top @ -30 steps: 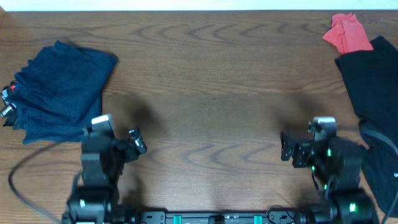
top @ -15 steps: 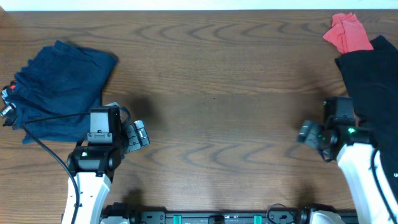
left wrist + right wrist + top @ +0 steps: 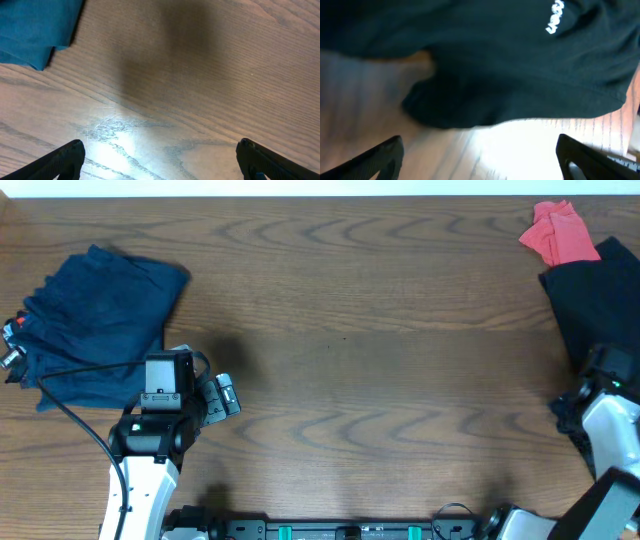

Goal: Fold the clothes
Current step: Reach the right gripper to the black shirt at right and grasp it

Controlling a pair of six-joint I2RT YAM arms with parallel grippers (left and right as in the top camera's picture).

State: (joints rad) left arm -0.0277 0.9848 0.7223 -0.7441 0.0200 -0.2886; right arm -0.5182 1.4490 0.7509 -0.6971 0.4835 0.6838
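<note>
A folded blue garment lies at the table's left; its corner shows in the left wrist view. A black garment with white print lies at the right edge, filling the top of the right wrist view. A red cloth lies at the back right. My left gripper is open and empty over bare wood, right of the blue garment; in the left wrist view its fingers are wide apart. My right gripper is open and empty, just before the black garment's near edge.
The wooden table spans the view. A black cable runs from the left arm across the blue garment's lower edge. The table's right edge is close to the right arm.
The right arm swung right toward the black garment at the table's edge. The left arm lowered slightly earlier, then stayed still.
</note>
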